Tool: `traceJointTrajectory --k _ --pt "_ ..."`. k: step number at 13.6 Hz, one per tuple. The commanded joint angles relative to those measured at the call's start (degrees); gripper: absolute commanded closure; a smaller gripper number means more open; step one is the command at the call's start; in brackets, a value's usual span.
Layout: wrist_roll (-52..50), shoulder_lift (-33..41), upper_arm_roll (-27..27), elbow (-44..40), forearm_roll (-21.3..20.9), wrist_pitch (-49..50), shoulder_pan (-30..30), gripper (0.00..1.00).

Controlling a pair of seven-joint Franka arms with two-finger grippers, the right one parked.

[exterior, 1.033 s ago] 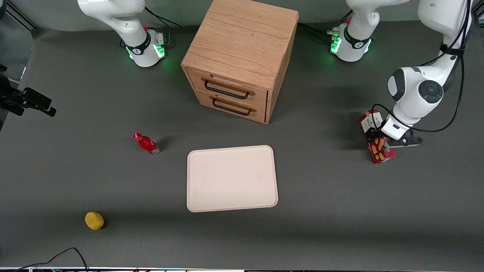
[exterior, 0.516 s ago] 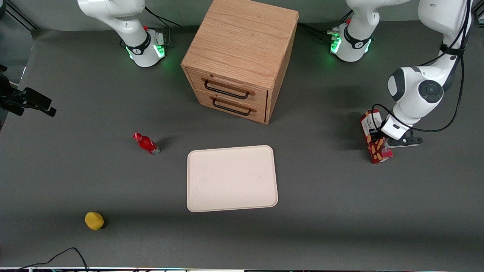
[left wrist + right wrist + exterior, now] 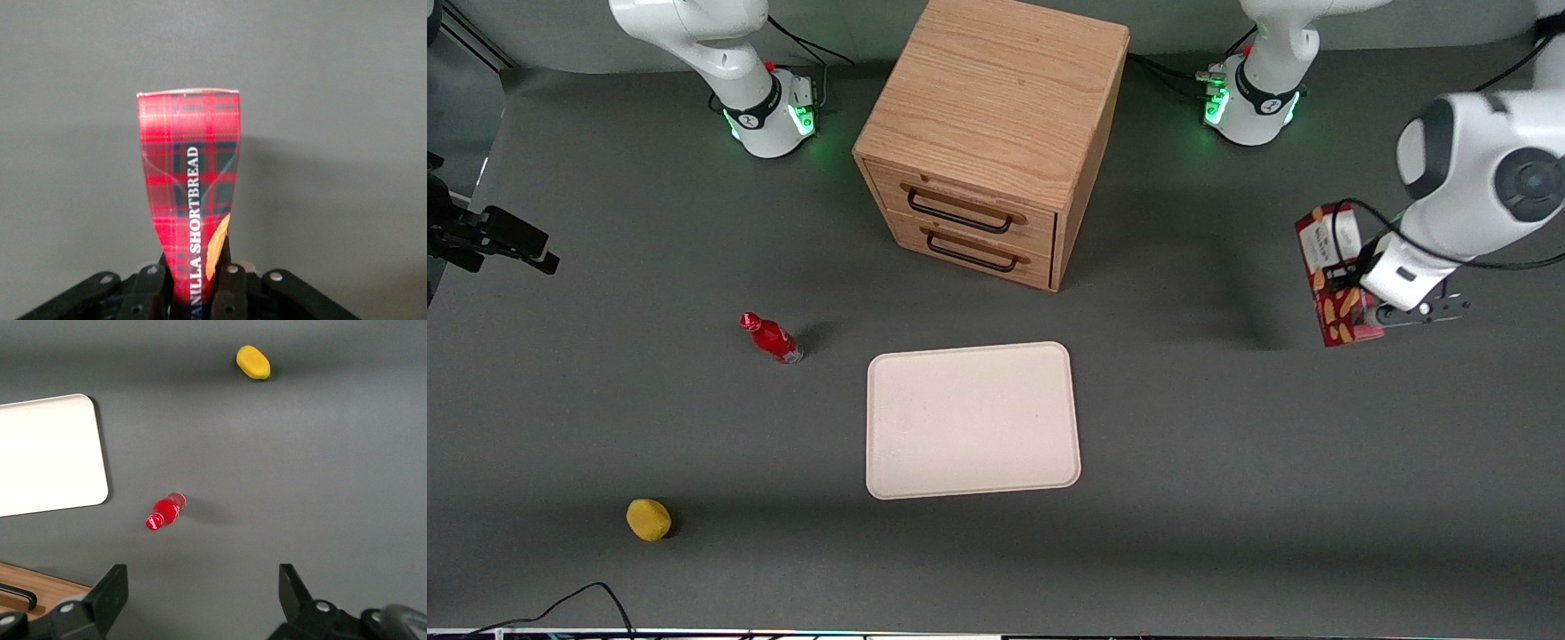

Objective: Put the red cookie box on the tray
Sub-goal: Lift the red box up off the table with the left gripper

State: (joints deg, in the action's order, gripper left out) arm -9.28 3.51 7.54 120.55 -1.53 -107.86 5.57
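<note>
My left gripper is shut on the red cookie box, a slim dark-red tartan carton with cookie pictures, and holds it lifted above the table at the working arm's end. In the left wrist view the box stands out from between the black fingers, which pinch it so that its sides bow in; the gripper is clamped on its lower part. The cream-beige tray lies flat on the table in front of the wooden drawer cabinet, well apart from the box, and it also shows in the right wrist view.
A wooden two-drawer cabinet stands farther from the front camera than the tray. A small red bottle lies toward the parked arm's end. A yellow lemon-like object lies nearer the camera at that end.
The gripper has lifted the cookie box off the table and carried it upward and a little outward toward the working arm's end. The tray, bottle and yellow object have not moved.
</note>
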Motion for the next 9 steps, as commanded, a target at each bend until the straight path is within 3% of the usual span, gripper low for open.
traceJointTrajectory --k 1,3,5,7,9 --pt "-3.28 -1.05 2.65 -16.87 0.13 19.73 -0.38 0.75" --pt "-3.38 -1.31 4.15 -24.89 0.22 28.37 -0.47 0.75" --pt "-3.73 -1.75 4.15 -25.80 2.40 28.85 -0.47 0.75" --pt "-10.80 -3.41 5.89 -27.37 5.13 28.58 -0.91 0.74" --pt "-21.08 -7.61 11.95 -31.49 5.66 26.57 -0.91 0.74"
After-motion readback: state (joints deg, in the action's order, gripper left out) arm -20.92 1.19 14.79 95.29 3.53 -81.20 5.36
